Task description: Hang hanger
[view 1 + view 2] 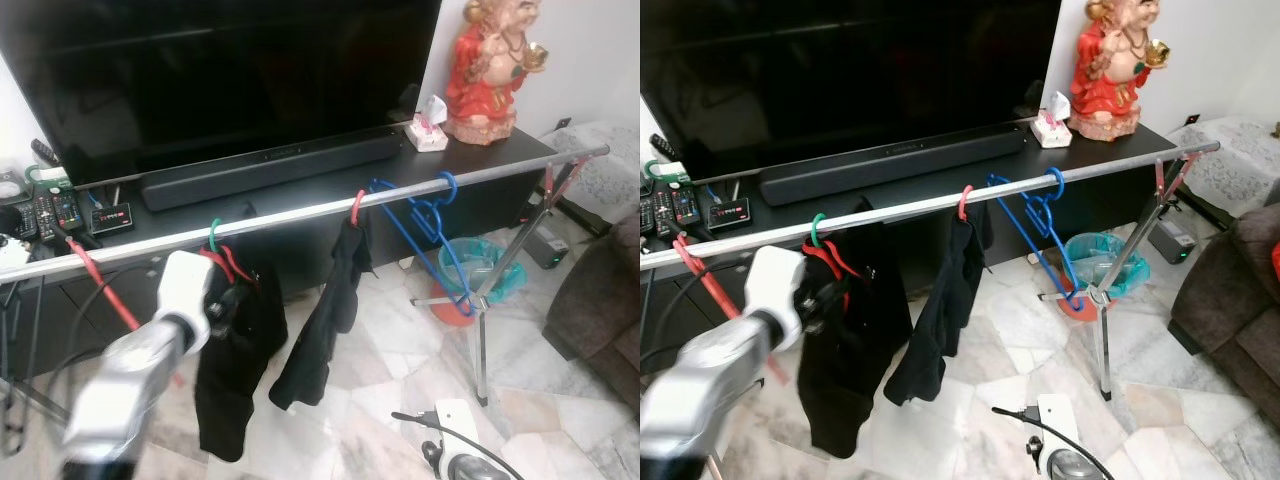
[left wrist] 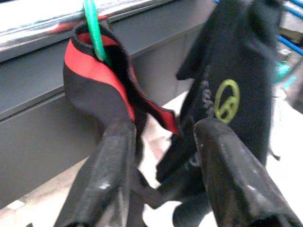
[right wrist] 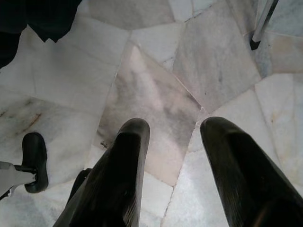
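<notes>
A green hanger [image 1: 213, 235] hooks over the silver rail [image 1: 300, 212] and carries a black garment with red trim [image 1: 235, 350]. My left gripper [image 1: 228, 300] is raised just below the rail, right at the garment's collar. In the left wrist view its fingers [image 2: 113, 156] stand open, with the red trim [image 2: 99, 75] and green hook [image 2: 94, 33] just beyond them. My right gripper [image 3: 175, 125] hangs low and open, pointing at the marble floor.
Further right on the rail hang a red hanger [image 1: 357, 205] with a black garment [image 1: 325, 320] and empty blue hangers [image 1: 425, 230]. Behind stand a TV console [image 1: 520, 145], a soundbar [image 1: 270, 170] and a statue [image 1: 490, 70]. A teal bin [image 1: 480, 265], the rack's legs [image 1: 482, 340] and a sofa [image 1: 600, 310] are at right.
</notes>
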